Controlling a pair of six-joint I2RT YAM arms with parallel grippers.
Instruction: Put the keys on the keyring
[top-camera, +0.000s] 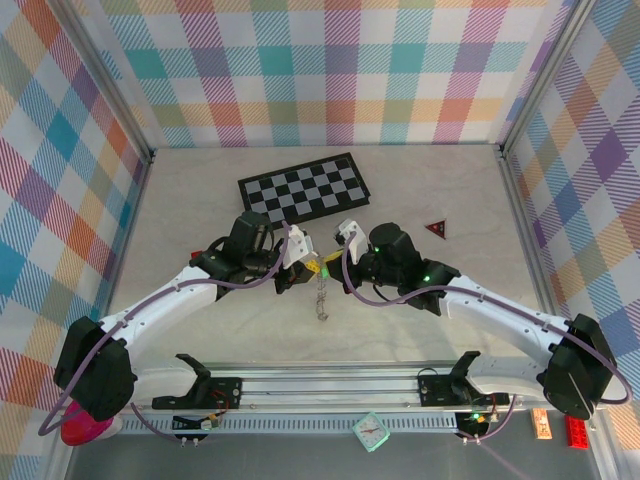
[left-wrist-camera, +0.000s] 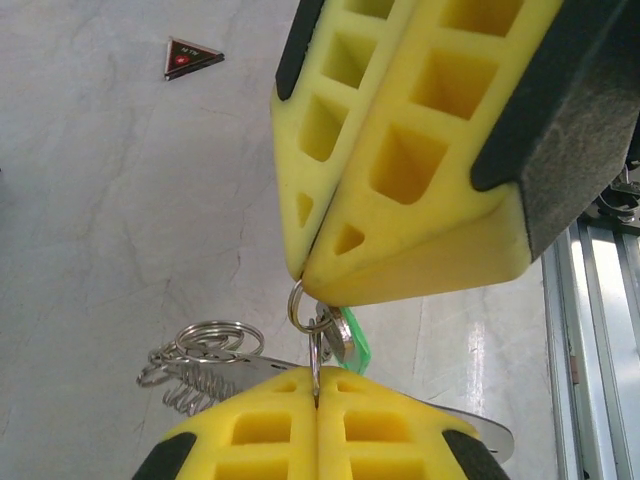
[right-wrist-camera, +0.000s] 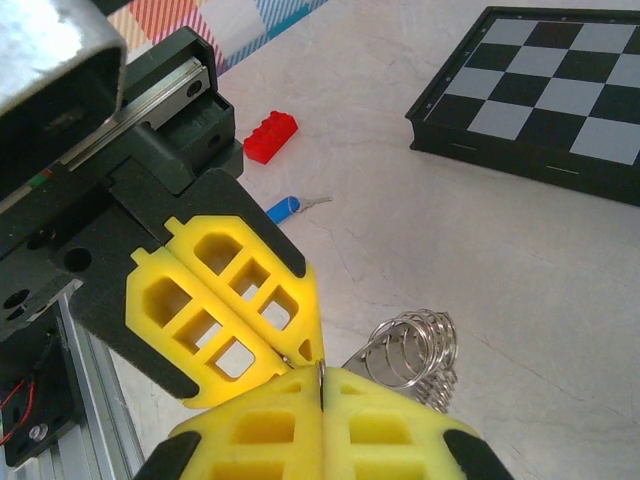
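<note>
At mid-table, left pincer (left-wrist-camera: 316, 388) and right pincer (left-wrist-camera: 300, 272) both clamp tight on the keyring (left-wrist-camera: 210, 365) — green key (left-wrist-camera: 354, 345) between them — blue key (right-wrist-camera: 285, 208) lying well apart.

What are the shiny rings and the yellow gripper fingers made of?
The keyring looks like metal: thin silver loops that glint. The yellow fingers look like matte foam or rubbery plastic, with hollow cells.
</note>
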